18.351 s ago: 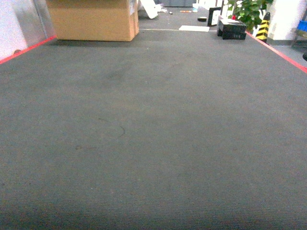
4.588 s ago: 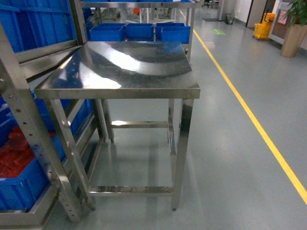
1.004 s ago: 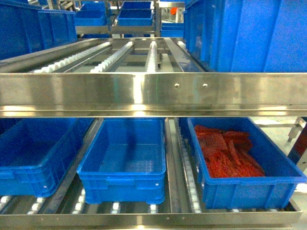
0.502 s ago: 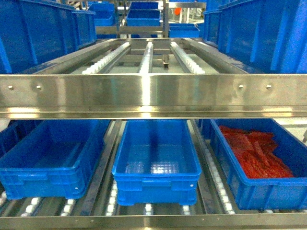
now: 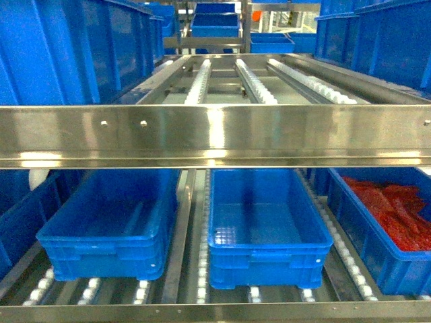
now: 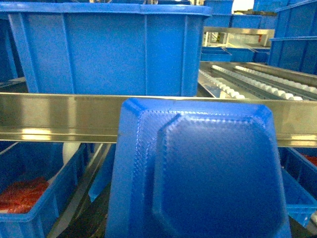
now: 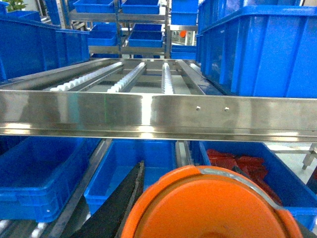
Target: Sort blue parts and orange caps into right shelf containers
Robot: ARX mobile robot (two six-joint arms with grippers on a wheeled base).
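A large blue part (image 6: pixel 198 168) with a raised octagonal panel fills the left wrist view; it hides my left gripper's fingers and hangs in front of the shelf rail. An orange cap (image 7: pixel 213 208) fills the bottom of the right wrist view. My right gripper (image 7: pixel 208 220) is shut on it, with one black finger (image 7: pixel 119 203) against its left edge. On the lower shelf stand blue containers: two empty ones (image 5: pixel 101 243) (image 5: pixel 269 245) and, at the right, one (image 5: pixel 377 252) holding orange-red pieces (image 5: pixel 397 208). Neither gripper shows in the head view.
A steel shelf rail (image 5: pixel 215 134) crosses the head view above the lower crates. Roller tracks (image 5: pixel 249 81) run back on the upper shelf between tall blue crates (image 5: pixel 60 47). A big blue crate (image 6: pixel 109 49) sits on the upper shelf in the left wrist view.
The head view has slid leftward along the shelf: the empty middle crate and the filled crate have shifted right in the picture. Seconds before, it showed a steel table.
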